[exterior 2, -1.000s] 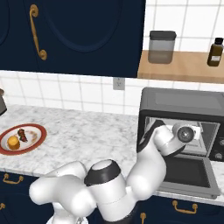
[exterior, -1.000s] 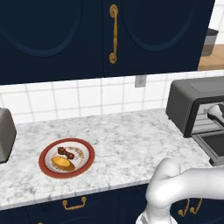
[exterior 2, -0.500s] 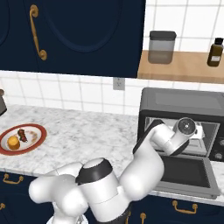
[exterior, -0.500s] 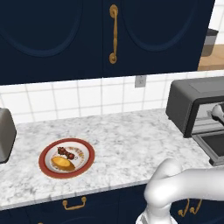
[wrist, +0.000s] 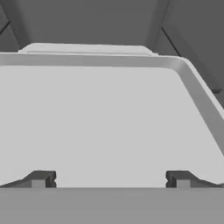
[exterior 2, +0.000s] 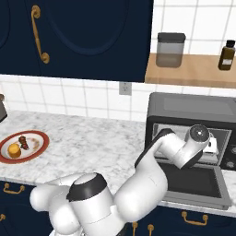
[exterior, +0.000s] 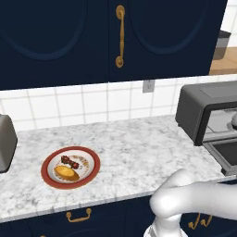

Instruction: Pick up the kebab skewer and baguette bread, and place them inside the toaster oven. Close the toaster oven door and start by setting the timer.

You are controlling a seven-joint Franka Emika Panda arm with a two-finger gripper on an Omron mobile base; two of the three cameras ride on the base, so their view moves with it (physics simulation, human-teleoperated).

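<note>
Marble bench [exterior: 139, 148] carries a red-rimmed plate [exterior: 48, 176] well left of the toaster oven [exterior 2: 193, 115] — the baguette bread [exterior: 65, 173] and the kebab skewer [exterior: 70, 161] lie on it side by side, skewer nearer the wall. Toaster oven door [exterior 2: 196, 184] is dropped flat open. White arm reaches into the oven mouth; end effector [wrist: 110, 178] spread wide, nothing between its tips, over a pale grey tray [wrist: 109, 113] inside the cavity. Silver pop-up toaster [exterior: 5, 141] at the far left edge — a jar [exterior 2: 170, 50] and a brown bottle [exterior 2: 227, 55] sit on the wooden shelf [exterior 2: 193, 73] above the oven.
</note>
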